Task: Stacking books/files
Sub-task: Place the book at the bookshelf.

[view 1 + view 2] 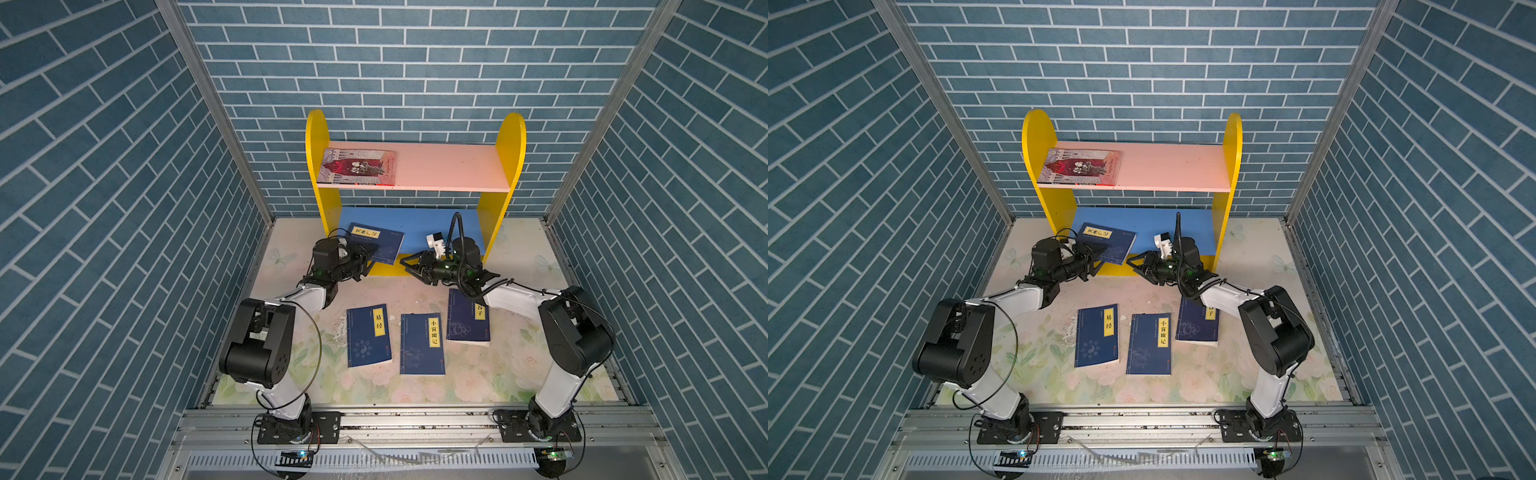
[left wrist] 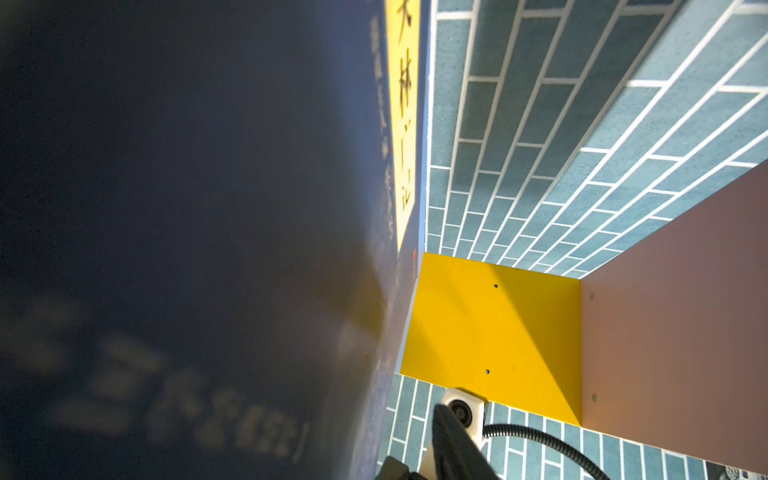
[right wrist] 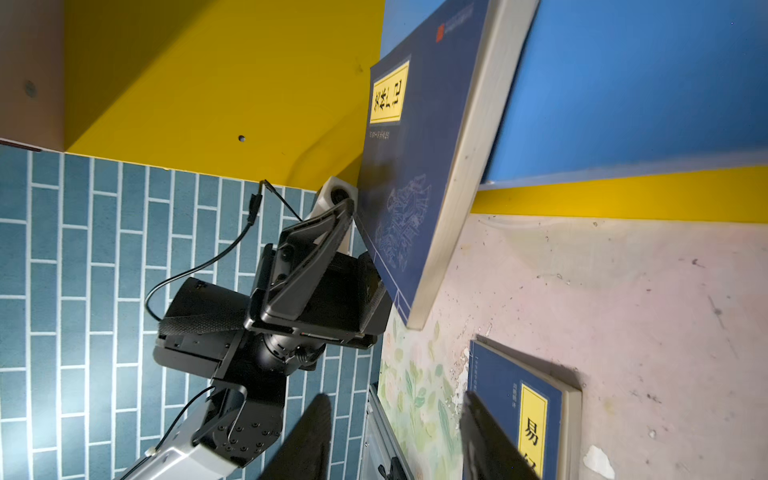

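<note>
Blue-brick walls (image 1: pixel 415 62), floral bench (image 1: pixel 519 374): left fingers (image 3: pixel 316 245) apart astride tilted navy book (image 1: pixel 384 245) at edge of blue shelf (image 1: pixel 436 232); right fingers (image 3: pixel 486 444) apart, empty.

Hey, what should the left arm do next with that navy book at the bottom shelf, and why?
Probably draw the left gripper back off the navy book: its jaws look parted around the book's corner, and the book already lies on the blue shelf, though jutting over the front edge.
</note>
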Tool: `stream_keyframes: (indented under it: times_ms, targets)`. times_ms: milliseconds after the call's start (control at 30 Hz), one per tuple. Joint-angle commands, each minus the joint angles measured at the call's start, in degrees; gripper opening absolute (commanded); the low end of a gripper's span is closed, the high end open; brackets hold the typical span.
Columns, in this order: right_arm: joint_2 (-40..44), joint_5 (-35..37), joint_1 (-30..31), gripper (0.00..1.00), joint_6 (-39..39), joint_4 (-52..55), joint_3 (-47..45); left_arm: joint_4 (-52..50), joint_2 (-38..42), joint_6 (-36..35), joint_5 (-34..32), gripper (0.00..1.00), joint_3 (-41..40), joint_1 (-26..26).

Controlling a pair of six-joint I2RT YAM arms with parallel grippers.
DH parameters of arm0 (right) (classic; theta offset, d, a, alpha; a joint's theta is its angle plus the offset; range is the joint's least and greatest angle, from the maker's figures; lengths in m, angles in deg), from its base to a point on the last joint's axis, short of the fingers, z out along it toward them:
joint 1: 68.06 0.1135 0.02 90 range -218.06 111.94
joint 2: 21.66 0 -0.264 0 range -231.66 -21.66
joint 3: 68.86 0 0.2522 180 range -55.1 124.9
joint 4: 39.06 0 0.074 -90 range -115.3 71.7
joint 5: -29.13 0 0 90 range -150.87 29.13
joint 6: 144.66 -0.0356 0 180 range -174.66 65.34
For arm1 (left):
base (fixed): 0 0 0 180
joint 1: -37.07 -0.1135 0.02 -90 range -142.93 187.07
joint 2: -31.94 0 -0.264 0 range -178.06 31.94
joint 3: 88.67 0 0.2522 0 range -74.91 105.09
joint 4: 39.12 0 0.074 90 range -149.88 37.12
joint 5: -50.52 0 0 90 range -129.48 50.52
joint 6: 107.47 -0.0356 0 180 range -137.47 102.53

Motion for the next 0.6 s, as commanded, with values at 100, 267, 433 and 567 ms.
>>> stream_keyframes:
  times_ms: [100, 267, 433, 567]
  targets:
    - [-4.18, 1.66, 0.9, 0.51, -1.72, -2.98, 4.38, 0.81, -0.62, -0.67, -0.24, 0.5, 1.35, 0.4]
    - [-7.59, 1.78, 1.42, 0.5, -3.25, -4.81, 6.82, 1.13, -0.92, -0.37, -0.26, 0.52, 1.69, 0.58]
    - [-9.0, 2.23, 1.77, 0.46, -3.82, -5.32, 7.86, 1.64, -1.16, -0.04, -0.41, 0.53, 1.79, 0.84]
    - [-10.35, 2.06, 2.13, 0.41, -4.56, -6.53, 8.71, 2.09, -1.12, 0.31, -0.33, 0.55, 1.98, 1.18]
